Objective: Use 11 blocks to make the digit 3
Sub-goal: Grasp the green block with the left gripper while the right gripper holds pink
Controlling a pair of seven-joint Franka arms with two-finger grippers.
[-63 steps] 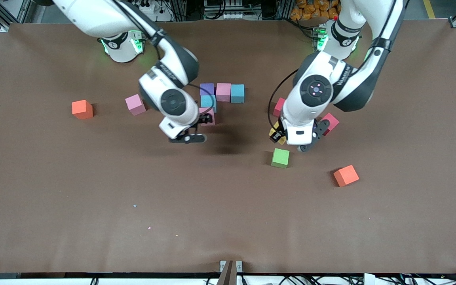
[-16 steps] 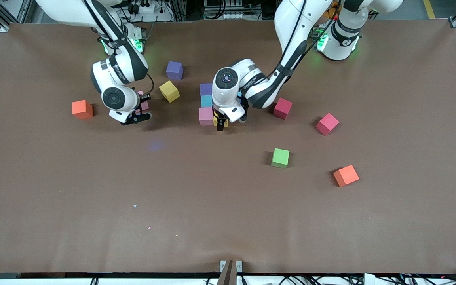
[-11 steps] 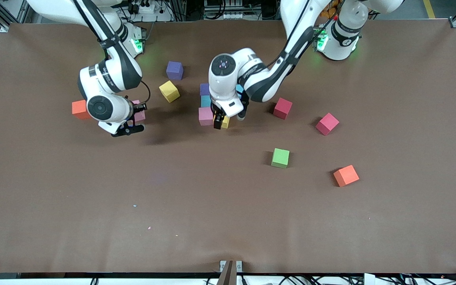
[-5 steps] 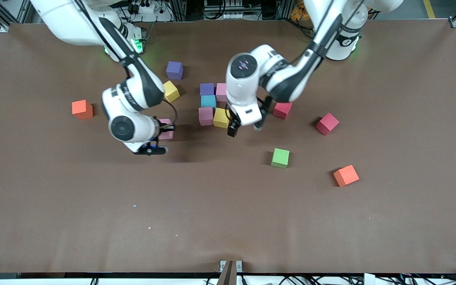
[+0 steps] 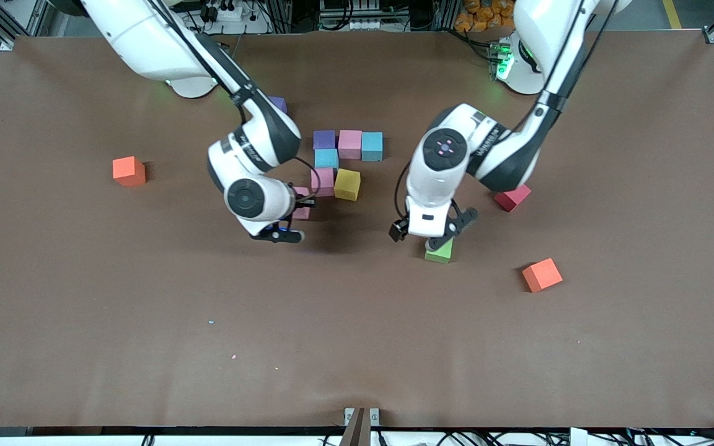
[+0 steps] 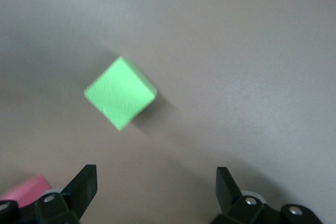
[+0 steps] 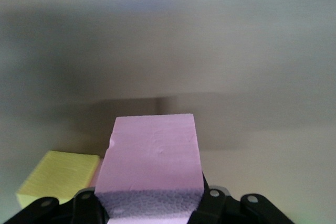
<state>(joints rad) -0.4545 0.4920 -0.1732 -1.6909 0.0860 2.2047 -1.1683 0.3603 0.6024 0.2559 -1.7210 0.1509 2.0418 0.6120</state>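
Front view: the digit 3 is only part built mid-surface. Top row is purple block, pink block and blue block, touching; a second blue block sits under the purple one, then a pink block w/ a yellow block beside it starts the middle row. Right gripper hangs just beside that row, jaws pinching another pink block, prob. the next piece. Left gripper is over the green block, jaws spread, lined up for a pick. A crimson block lies toward the left arm's end; two orange cubes stay apart, unused. Left wrist view: green block sits corner-on ahead of the spread jaws, untouched. Right wrist view: pink block clamped, yellow block beside it.
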